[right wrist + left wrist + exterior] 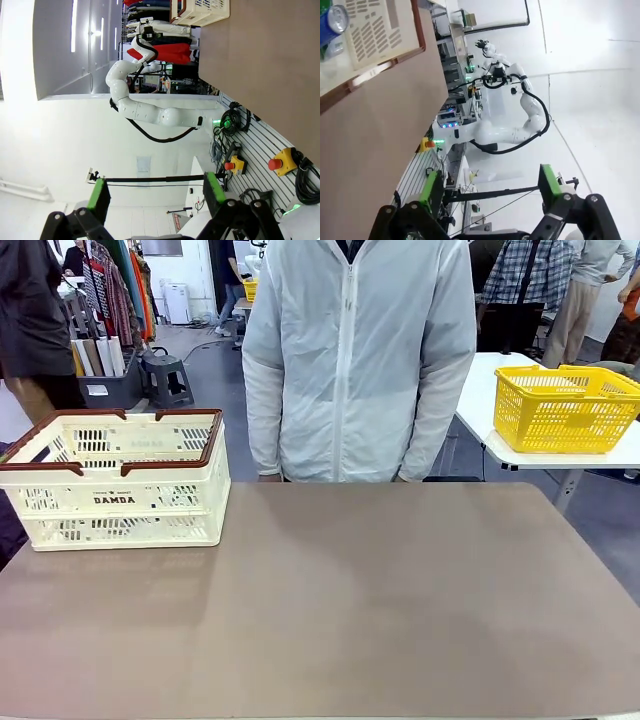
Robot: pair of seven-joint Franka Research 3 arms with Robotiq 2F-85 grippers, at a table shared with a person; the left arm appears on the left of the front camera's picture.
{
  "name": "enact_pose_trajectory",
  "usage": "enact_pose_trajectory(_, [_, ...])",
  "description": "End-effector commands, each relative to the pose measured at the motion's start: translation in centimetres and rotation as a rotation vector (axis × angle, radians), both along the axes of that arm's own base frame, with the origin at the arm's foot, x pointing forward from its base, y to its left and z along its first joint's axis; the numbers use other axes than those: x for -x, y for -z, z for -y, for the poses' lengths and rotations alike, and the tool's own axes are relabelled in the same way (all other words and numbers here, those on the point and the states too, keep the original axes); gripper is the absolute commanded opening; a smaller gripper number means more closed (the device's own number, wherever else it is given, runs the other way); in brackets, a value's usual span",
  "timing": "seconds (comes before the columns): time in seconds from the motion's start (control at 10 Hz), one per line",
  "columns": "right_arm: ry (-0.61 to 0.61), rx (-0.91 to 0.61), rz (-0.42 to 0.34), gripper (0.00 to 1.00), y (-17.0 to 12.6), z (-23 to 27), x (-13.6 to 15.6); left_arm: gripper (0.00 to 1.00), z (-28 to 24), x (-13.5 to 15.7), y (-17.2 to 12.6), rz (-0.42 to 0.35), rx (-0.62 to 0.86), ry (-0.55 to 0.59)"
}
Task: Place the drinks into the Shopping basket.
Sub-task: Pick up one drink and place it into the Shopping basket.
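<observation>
The cream slotted Shopping basket (120, 480), brown-rimmed, is being seen at the table's (350, 610) far left corner, a blue can (332, 22) lying inside. The left gripper (490, 187) and right gripper (155, 192) are being held wide apart, nothing gripped.

blue can (332, 22) lies inside cream shopping basket (120, 502) at table's left.

Likely a lab: robot arm (510, 130), emergency-stop buttons (279, 164).

The Shopping basket (115, 480) sits at the table's (350, 610) far-left corner, a can (332, 22) inside.
</observation>
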State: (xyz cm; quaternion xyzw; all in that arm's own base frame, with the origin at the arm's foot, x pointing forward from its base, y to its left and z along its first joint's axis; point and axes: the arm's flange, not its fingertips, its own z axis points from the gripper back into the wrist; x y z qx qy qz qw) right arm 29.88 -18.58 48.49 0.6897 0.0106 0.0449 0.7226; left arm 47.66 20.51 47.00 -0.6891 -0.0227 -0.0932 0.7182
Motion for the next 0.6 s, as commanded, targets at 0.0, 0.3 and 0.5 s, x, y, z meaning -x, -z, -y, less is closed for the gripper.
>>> enact_pose_trajectory(0.0, [-0.012,0.010,-0.017,1.00,-0.59,0.43,0.04,1.00,0.34,0.33,-1.00,0.000,-0.019,0.017])
enact_pose_trajectory(0.3, [-0.012,0.010,-0.017,1.00,-0.59,0.43,0.04,1.00,0.34,0.33,-1.00,0.000,-0.019,0.017])
enact_pose_trajectory(0.5, [-0.012,0.010,-0.017,1.00,-0.59,0.43,0.04,1.00,0.34,0.33,-1.00,0.000,-0.019,0.017])
